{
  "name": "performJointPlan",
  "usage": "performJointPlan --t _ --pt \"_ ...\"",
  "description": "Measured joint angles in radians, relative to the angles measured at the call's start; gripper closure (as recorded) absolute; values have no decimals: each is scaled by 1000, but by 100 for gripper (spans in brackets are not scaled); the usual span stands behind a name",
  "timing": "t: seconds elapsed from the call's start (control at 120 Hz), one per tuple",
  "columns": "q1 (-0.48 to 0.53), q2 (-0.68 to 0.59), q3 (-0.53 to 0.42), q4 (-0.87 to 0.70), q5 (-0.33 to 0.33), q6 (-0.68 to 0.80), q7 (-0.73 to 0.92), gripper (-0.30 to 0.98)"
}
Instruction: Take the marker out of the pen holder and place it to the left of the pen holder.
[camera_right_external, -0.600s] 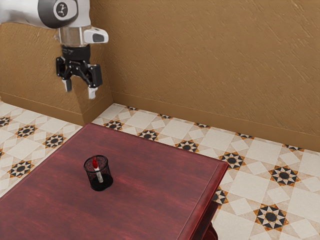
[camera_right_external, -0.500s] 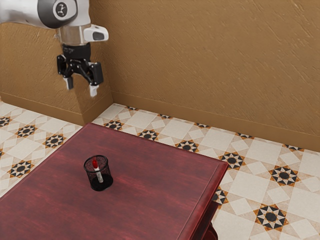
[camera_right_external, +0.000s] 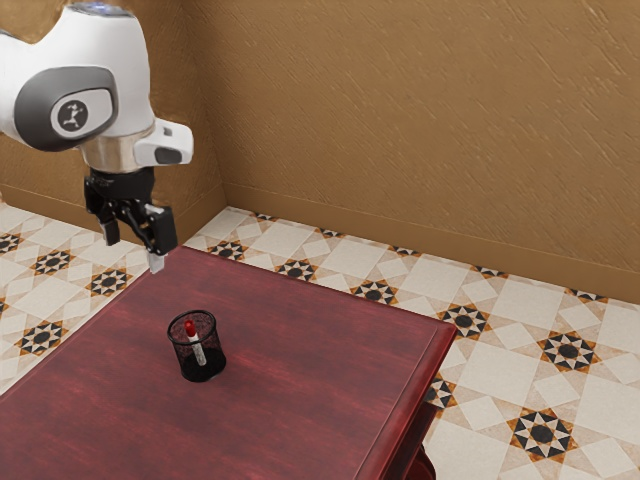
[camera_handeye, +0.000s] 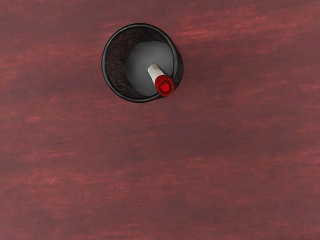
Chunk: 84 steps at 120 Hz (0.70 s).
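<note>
My gripper (camera_right_external: 130, 257) hangs above the table's far end in the exterior view, its two fingers spread apart with nothing between them. It is higher than the pen holder (camera_right_external: 203, 364) and off toward the exterior view's left. The round black mesh holder stands upright on the table. Inside it the white marker (camera_right_external: 198, 351) with a red cap leans against the rim. From above, in the wrist view, the pen holder (camera_handeye: 105, 70) has a grey bottom, and the red end of the marker (camera_handeye: 164, 85) rests by its rim.
The dark red wooden table (camera_right_external: 310, 370) has bare top around the holder, with its edge toward the exterior view's right. Brown walls (camera_right_external: 420, 130) rise behind a patterned tile floor (camera_right_external: 500, 380).
My arm and gripper have come down a good way and shifted slightly toward the exterior view's left. The holder and marker stand as before.
</note>
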Motion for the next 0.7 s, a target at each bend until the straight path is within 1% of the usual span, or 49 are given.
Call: performJointPlan --t 0.058,0.167,0.425,0.567,0.633,0.7 --pt "0 -2 -8 -83 2 77 0 0" --pt "1 32 -22 -173 5 200 -1 0" --pt "1 67 -24 -290 29 446 10 0" --pt "2 48 -2 -385 36 538 22 0" --pt "3 52 1 -398 47 576 28 0" --pt "4 83 6 -394 64 624 34 0"
